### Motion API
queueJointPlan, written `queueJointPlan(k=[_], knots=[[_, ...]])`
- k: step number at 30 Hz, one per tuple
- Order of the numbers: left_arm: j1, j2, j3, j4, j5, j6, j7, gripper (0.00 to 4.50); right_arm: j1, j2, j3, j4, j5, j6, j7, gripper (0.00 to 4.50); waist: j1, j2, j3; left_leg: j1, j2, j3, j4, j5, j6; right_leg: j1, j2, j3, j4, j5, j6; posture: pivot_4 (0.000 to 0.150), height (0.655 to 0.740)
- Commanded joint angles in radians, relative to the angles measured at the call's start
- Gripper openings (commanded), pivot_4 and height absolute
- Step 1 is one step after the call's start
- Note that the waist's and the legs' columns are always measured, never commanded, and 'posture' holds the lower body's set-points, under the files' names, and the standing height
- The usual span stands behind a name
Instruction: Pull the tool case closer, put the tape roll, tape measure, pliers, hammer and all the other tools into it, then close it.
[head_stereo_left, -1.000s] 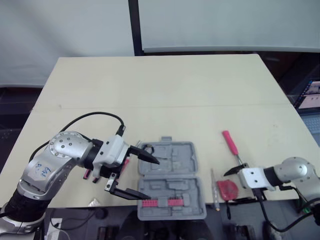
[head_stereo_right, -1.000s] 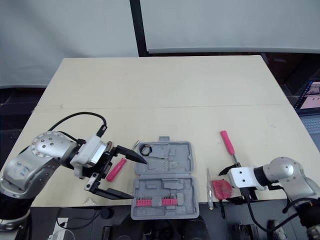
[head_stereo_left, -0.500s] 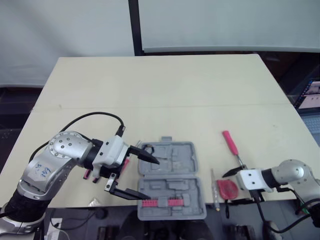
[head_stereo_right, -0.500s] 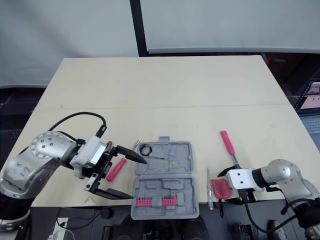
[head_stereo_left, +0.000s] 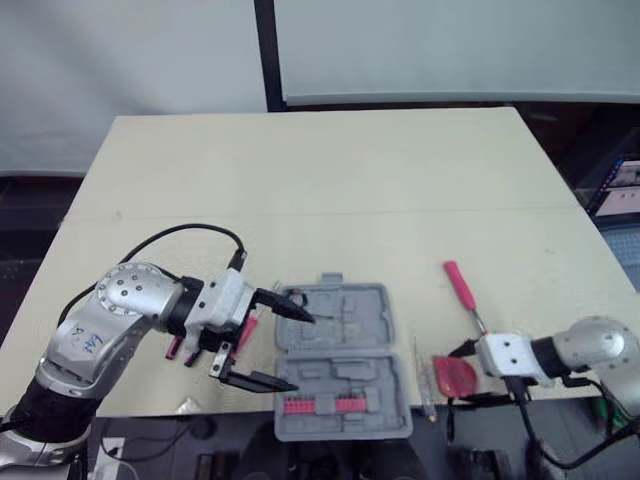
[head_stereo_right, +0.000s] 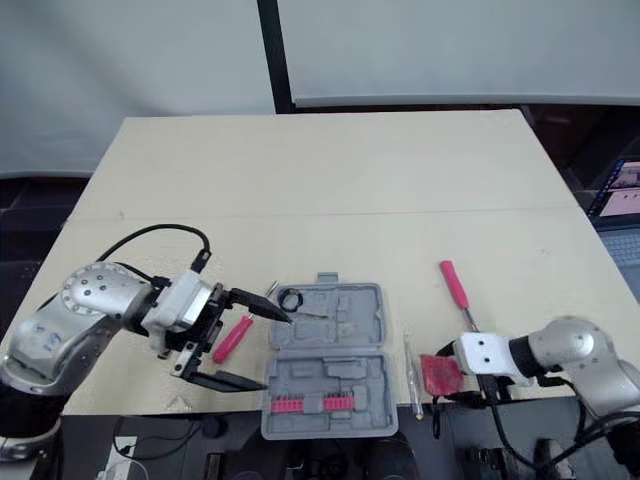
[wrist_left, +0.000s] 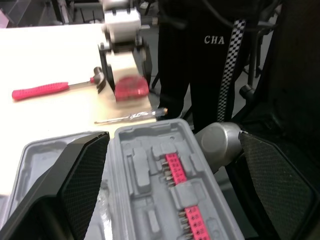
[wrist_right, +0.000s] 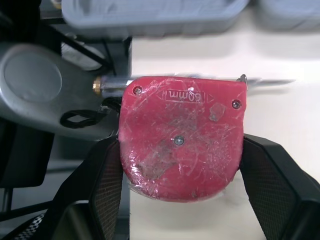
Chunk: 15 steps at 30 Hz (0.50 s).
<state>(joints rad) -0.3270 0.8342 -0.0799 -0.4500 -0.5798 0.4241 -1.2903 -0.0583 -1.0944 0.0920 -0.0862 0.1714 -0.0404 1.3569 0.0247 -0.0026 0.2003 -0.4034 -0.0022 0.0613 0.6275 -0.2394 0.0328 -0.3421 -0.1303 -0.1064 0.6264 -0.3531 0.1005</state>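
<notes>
1. Head view: open tool case (head_stereo_left: 340, 360) at the table's (head_stereo_left: 330, 170) near edge. Left gripper (head_stereo_left: 300, 350) spread wide at the case's left side – red-handled tool (head_stereo_right: 232, 337) just beside it.
2. Left wrist: red bit row (wrist_left: 185, 200) in the case, btw the fingers (wrist_left: 82, 165). Hammer (wrist_left: 45, 90) & screwdriver (wrist_left: 130, 116) lie beyond.
3. Right wrist: right gripper (wrist_right: 182, 145) pinching the tape measure (wrist_right: 182, 125) – fingers against both sides, screwdriver btw it & the case.

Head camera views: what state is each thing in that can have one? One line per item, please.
Grey plastic tool case: open, lying flat.
Black tape roll: inside the case's far half.
Red tape measure: pinched in the right gripper, outside the case.
Red-handled hammer: flat on the table, outside the case.
Left gripper: open, at the case's left edge.
</notes>
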Motion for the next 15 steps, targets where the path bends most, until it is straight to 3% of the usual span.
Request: queueJointPlan(k=[1, 8, 15], knots=[[0.02, 0.006, 0.027, 0.038, 0.025, -0.039, 0.003, 4.5, -0.068, -0.061, -0.032, -0.243, 0.116, 0.304, 0.002, 2.92, -0.001, 0.001, 0.0, 0.0, 0.0, 0.0, 0.0, -0.001, 0.0, 0.0, 0.0, 0.0, 0.0, 0.0, 0.0, 0.15, 0.7278], [0.014, -0.012, 0.041, 0.123, 0.055, -0.066, 0.043, 4.5, -0.385, -0.012, 0.13, -0.392, 0.129, 0.729, -0.034, 2.92, -0.001, 0.001, 0.0, -0.001, 0.002, -0.001, 0.001, -0.007, -0.004, -0.001, 0.0, -0.001, -0.001, -0.001, -0.003, 0.15, 0.7278], [0.0, -0.023, 0.048, 0.212, 0.113, -0.128, 0.06, 4.5, -0.727, 0.171, 0.418, -0.246, -0.027, 0.873, -0.047, 2.92, -0.014, 0.001, 0.0, -0.003, 0.002, 0.0, 0.002, -0.007, -0.003, -0.003, 0.0, 0.0, -0.002, -0.001, -0.002, 0.15, 0.7278]])
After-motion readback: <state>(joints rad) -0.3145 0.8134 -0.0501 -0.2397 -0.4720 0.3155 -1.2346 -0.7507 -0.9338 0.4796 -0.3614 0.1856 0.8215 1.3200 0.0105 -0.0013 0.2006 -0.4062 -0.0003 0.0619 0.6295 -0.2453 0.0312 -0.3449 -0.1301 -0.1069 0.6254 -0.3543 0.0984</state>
